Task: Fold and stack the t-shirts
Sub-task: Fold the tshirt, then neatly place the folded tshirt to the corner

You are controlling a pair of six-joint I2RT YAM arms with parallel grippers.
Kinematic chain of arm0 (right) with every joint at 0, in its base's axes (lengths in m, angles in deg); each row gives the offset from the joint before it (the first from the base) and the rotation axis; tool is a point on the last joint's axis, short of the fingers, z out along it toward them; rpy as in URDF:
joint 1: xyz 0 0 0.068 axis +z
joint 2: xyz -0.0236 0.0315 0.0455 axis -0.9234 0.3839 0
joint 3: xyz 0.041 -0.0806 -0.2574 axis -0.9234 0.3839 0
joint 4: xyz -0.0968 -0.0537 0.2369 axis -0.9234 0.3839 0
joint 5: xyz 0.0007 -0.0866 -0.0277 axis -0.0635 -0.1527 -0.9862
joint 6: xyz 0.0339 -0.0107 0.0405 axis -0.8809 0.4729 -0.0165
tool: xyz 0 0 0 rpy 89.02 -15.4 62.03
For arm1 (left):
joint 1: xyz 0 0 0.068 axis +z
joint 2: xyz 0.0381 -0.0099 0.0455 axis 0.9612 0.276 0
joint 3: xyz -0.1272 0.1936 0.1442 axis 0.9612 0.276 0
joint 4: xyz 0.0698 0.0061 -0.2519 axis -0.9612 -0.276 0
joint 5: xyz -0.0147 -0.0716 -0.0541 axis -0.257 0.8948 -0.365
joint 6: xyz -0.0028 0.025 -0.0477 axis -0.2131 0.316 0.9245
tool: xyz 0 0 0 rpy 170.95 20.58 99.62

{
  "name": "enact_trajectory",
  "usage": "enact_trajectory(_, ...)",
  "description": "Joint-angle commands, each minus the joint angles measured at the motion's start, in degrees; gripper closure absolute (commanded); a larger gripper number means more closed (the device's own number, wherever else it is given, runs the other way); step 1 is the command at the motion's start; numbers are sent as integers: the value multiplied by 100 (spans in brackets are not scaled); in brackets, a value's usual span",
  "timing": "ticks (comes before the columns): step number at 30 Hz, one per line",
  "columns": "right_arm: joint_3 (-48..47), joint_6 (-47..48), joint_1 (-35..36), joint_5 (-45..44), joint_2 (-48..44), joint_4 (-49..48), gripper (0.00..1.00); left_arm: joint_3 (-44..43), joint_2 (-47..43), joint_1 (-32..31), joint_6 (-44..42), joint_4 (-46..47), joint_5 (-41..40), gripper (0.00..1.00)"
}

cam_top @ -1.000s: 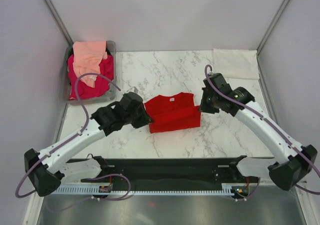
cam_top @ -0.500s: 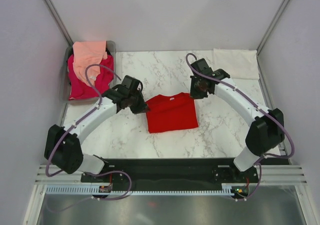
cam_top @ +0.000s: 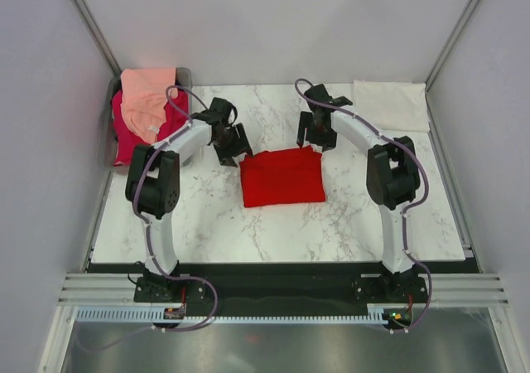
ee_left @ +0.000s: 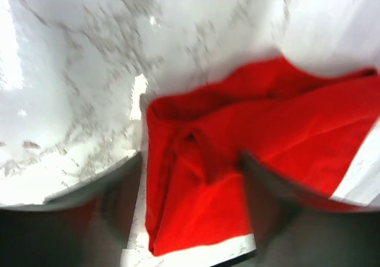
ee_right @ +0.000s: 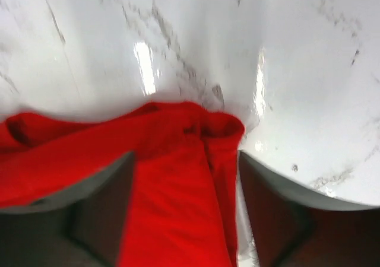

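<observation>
Since a second earlier both arms had swung from the near side of the bright red cloth t-shirt (cam_top: 281,178) to its far edge, carrying the fold over. Its white tag was hidden and it lay as a compact rectangle mid marble counter (cam_top: 207,224). The left pincer (cam_top: 234,145) at its far left corner and the right pincer (cam_top: 317,133) at its far right corner both stood spread, the cloth loose between their fingers. Far right of it lay a folded cream-white tee (cam_top: 391,105); far left, a magenta-pink tee (cam_top: 132,137) and a peach tee (cam_top: 147,95) sat crumpled in a grey bin (cam_top: 185,76). I judged the red one nearly folded but unstacked, with two more untouched
</observation>
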Motion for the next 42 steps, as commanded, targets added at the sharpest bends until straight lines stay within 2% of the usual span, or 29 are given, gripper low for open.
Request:
enact_trajectory(1, -1150, 95, -220, -340, 197, 354, 13, -792, 359, 248, -490, -437, 368, 19)
enact_trajectory(2, -1273, 78, -229, -479, 110, 459, 11, -1089, 334, 248, -560, -621, 368, 7)
enact_trajectory(4, -1100, 78, -220, -507, -188, 478, 6, -1276, 159, 239, -657, -824, 237, 0)
enact_trajectory(8, 111, 95, -229, -481, -1363, 83, 3, -1041, -806, 231, -614, -992, 262, 0)
enact_trajectory(11, 1611, 200, -308, 71, -2033, -496, 2, -382, -1449, 134, -605, -1000, 377, 1)
enact_trajectory(14, 2274, 288, -509, 976, -2307, -1129, 2, 494, -2520, 55, -684, -992, 368, 2)
enact_trajectory(16, 2601, 324, -624, 1363, -2264, -1402, 2, 1215, -3337, 29, -798, -1000, 359, 3)
enact_trajectory(20, 2505, 447, -686, 1680, -1921, -1517, 4, 2314, -4656, 2, -1026, -1000, 307, 5)
enact_trajectory(23, 2347, 473, -738, 1743, -1675, -1596, 8, 2974, -5693, 2, -975, -1114, -106, 8)
enact_trajectory(29, 2241, 342, -756, 1989, -1183, -1964, 13, 3785, -7179, 2, -693, -1062, -501, 8)
enact_trajectory(32, 2372, 149, -756, 2208, -937, -2333, 15, 3935, -7435, 11, -763, -1027, -599, 8)
enact_trajectory(37, 2478, 113, -756, 2314, -524, -2677, 26, 4084, -7506, 2, -728, -931, -572, 8)
enact_trajectory(41, 2540, 148, -756, 2437, -356, -2922, 53, 4067, -7331, 11, -754, -877, -546, 12)
enact_trajectory(42, 2557, 148, -748, 2463, -339, -2958, 68, 4058, -7313, 2, -763, -886, -564, 13)
